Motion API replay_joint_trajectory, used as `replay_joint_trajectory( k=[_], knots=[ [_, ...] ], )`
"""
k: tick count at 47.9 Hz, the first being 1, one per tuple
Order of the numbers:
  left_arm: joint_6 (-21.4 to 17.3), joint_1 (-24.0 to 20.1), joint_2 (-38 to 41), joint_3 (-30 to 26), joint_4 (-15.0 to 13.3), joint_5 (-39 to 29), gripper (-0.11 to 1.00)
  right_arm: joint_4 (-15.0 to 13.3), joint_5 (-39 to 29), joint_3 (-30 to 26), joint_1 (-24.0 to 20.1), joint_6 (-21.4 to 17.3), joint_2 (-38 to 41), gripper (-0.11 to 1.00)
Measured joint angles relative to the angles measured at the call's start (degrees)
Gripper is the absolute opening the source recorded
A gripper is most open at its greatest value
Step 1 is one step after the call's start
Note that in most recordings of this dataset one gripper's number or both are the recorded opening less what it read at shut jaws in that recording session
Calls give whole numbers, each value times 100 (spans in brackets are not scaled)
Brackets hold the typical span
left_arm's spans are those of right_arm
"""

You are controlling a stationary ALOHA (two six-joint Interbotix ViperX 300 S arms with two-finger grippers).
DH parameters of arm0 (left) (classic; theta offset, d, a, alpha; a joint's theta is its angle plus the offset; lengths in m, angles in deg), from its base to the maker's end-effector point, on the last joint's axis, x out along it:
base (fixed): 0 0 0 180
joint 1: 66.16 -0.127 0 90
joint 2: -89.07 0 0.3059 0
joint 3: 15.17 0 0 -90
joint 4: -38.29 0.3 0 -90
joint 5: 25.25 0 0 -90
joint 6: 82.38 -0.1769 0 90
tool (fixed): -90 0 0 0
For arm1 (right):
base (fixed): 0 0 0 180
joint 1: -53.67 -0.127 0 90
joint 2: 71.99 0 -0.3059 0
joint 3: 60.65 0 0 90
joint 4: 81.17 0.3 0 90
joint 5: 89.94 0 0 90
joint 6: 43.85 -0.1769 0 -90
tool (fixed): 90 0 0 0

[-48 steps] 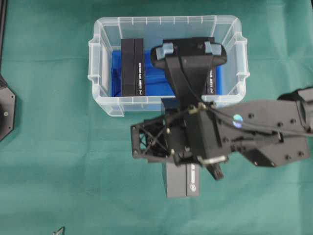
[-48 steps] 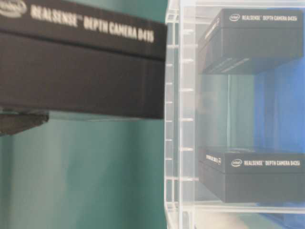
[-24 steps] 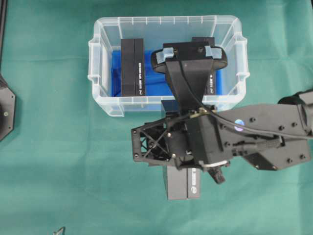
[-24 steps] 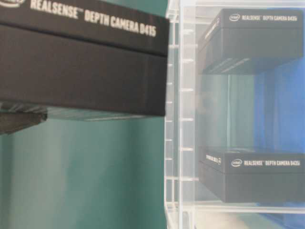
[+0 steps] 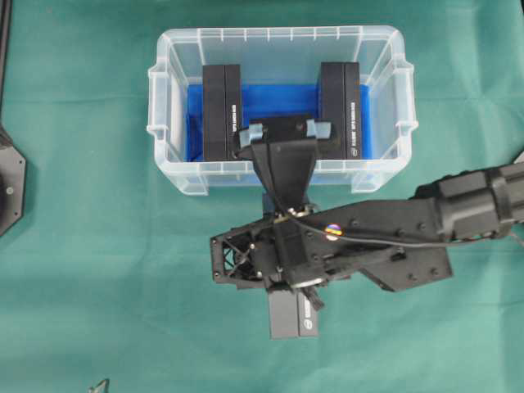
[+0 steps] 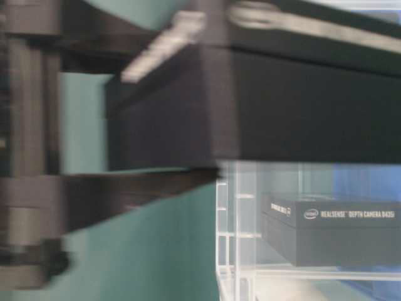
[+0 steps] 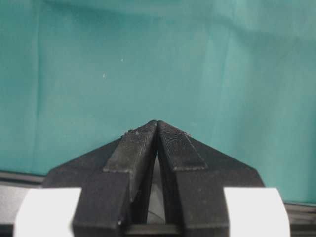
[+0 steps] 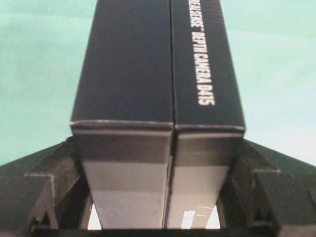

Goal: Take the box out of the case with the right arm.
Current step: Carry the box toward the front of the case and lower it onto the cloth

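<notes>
The surface was covered with a green cloth. On it stood the case, clear plastic with a blue bottom, and two black boxes remained inside: one box at the left and one box at the right, well apart from each other. The near wall of the case stood just beside the right arm, whose wrist camera mount reached over that wall.

The right gripper had its jaws closed on the held box, one jaw pressing each long side. This black box was outside the case, over the cloth in front of the near wall, its far end sticking out beyond the jaws.

The left gripper was away from the case, its jaws closed together on nothing.
</notes>
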Motion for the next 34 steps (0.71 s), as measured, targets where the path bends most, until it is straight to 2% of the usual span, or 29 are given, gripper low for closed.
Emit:
replay_joint_trajectory(
  k=[10,16,24,34],
  knots=[
    [0,0,-9,0,-9,0,2,369,1063,1020,44,-141,0,65],
    [0,0,-9,0,0,0,2,448,1775,1521,26,-185,0,65],
    [0,0,0,0,0,9,2,475,2074,1793,26,-176,0,65],
    [0,0,0,9,0,18,2,483,2127,1819,26,-176,0,65]
  ],
)
